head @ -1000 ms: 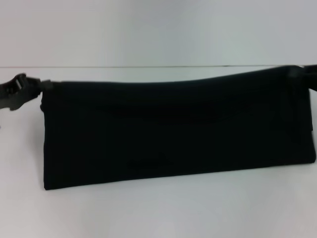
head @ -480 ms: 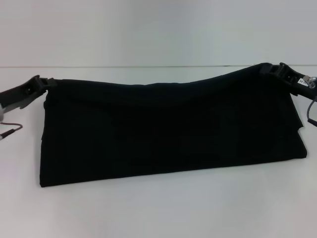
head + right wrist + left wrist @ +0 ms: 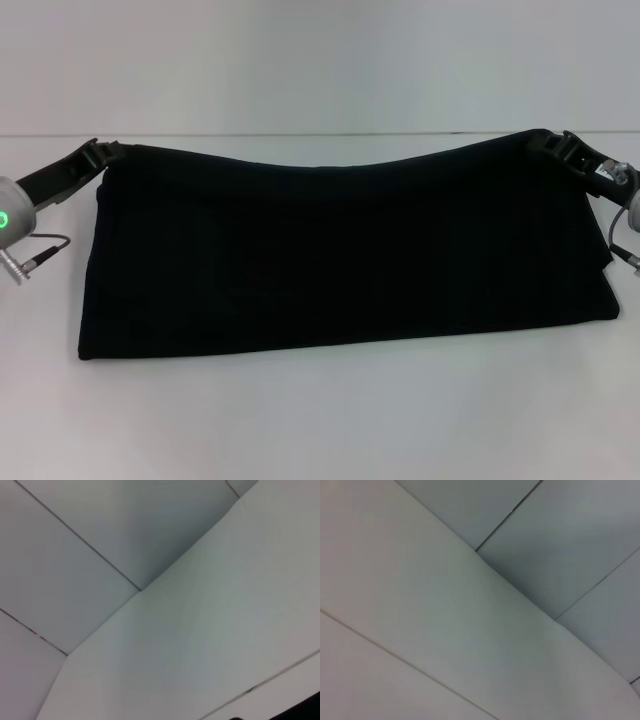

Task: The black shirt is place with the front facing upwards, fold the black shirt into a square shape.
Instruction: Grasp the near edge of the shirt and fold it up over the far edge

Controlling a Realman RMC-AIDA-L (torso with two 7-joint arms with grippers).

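In the head view the black shirt (image 3: pixel 340 255) hangs as a long folded band, its upper edge stretched between both grippers and its lower edge resting on the white table (image 3: pixel 320 420). At the band's upper left corner my left gripper (image 3: pixel 100 150) is shut on the cloth. My right gripper (image 3: pixel 550 140) is shut on the upper right corner. No lettering or label shows on the shirt. The right wrist view shows a dark edge of the shirt at its lower right corner; neither wrist view shows any fingers.
A grey wall (image 3: pixel 320 60) rises behind the table's far edge. Both wrist views show pale panels (image 3: pixel 470 630) with thin seams. Cables hang from both wrists at the sides of the head view.
Both grippers have moved inward and away from me with the shirt's upper edge. The band is about as wide as before and its lower edge has slid toward the far side.
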